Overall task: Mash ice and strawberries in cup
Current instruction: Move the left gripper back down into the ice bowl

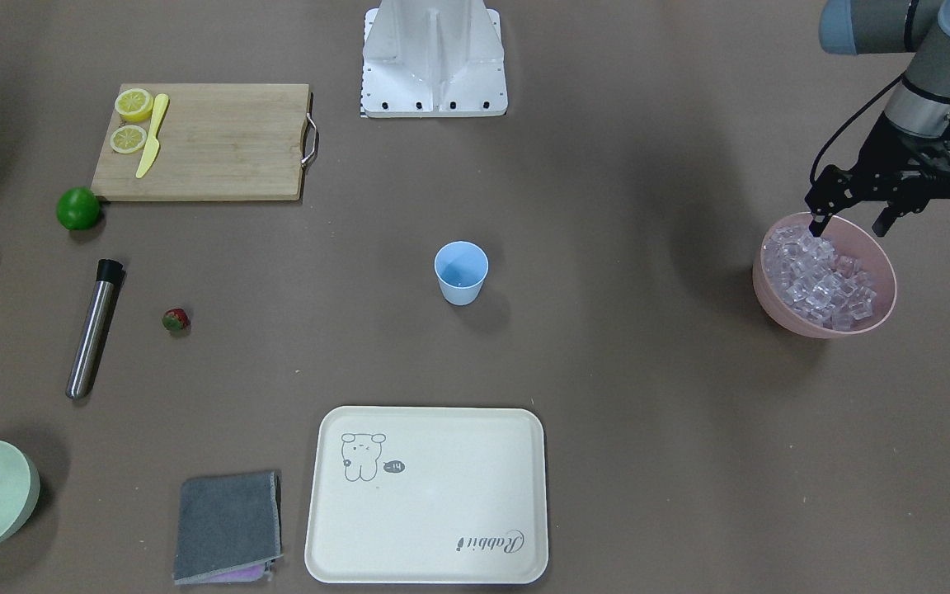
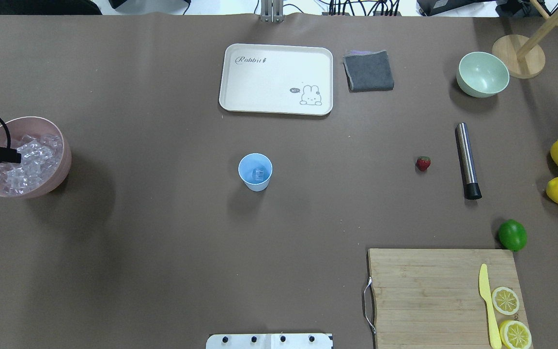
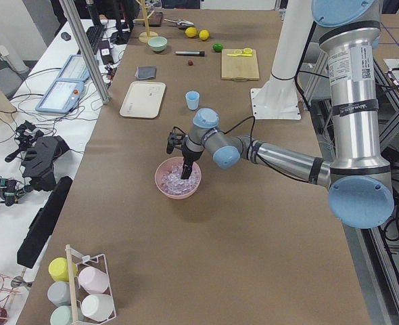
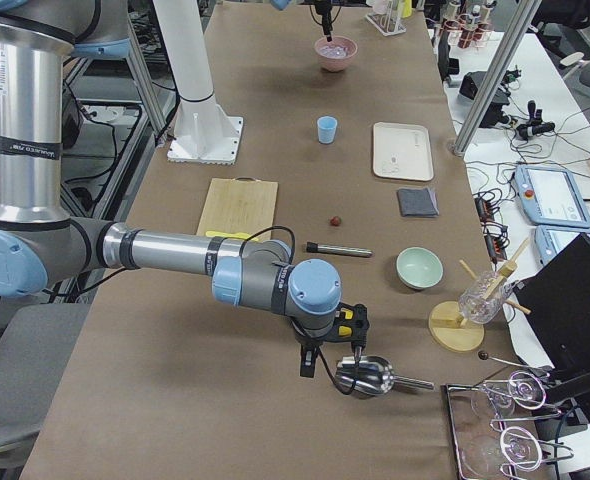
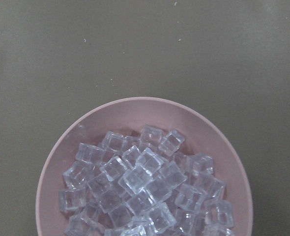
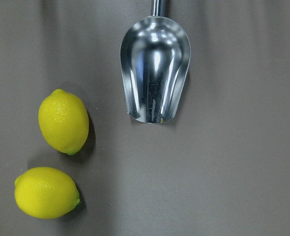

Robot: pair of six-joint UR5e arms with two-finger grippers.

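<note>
Your left gripper (image 1: 850, 224) hangs over the pink bowl (image 1: 772, 307) with its fingers spread apart and nothing between them; both tips hang above the ice (image 1: 823, 280), clear of the bowl's rim. Take the overhead view as a dial centred on the cup (image 2: 255, 172), with 12 pointing away from the robot. The bowl then lies well off at 9, and the strawberry (image 2: 423, 163) lies at 3, with the muddler (image 2: 467, 161) just beyond it. One cube seems to lie in the cup already. The cubes look hard, glassy and slick, light, and loosely heaped, so expect them to squirt out or shift under a skewed pinch. Pick one sitting proud on top of the pile and close on two flat opposite faces, not on corners. The strawberry is small and rounded and will likely roll, so take it across its red body rather than by the leaves. The cup looks thin and light and may tip under the muddler; steady it by its wall. Your right gripper (image 4: 333, 360) hovers near the scoop (image 6: 155, 73), with its fingers spread wide open and nothing between them.
</note>
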